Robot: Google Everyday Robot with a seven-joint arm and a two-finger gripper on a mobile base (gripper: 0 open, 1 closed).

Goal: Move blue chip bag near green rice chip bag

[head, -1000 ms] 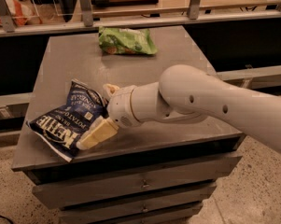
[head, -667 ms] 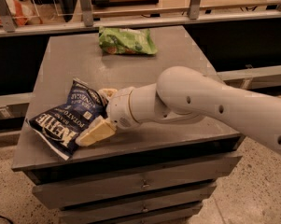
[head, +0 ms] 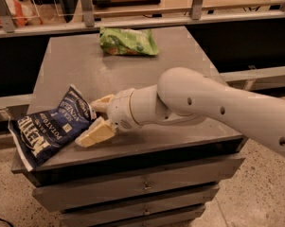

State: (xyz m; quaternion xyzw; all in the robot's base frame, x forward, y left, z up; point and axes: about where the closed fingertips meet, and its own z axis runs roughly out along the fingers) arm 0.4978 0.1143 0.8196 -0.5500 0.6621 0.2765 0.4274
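Note:
The blue chip bag (head: 49, 131) lies at the front left of the grey cabinet top (head: 146, 84), and its left end hangs over the edge. The green rice chip bag (head: 128, 41) lies at the far edge, centre. My gripper (head: 95, 118) reaches in from the right and sits at the blue bag's right edge. Its two cream fingers (head: 93, 134) are spread apart, one in front of and one behind the bag's right corner. The bag rests on the top. The two bags are far apart.
The cabinet has drawers (head: 142, 186) below its front edge. A counter with a metal rail and glass panels (head: 132, 20) runs behind it. My white arm (head: 218, 105) crosses the right front part of the top.
My gripper has edged slightly left, closer onto the blue bag's right edge. The blue bag has moved left; the green bag has not moved.

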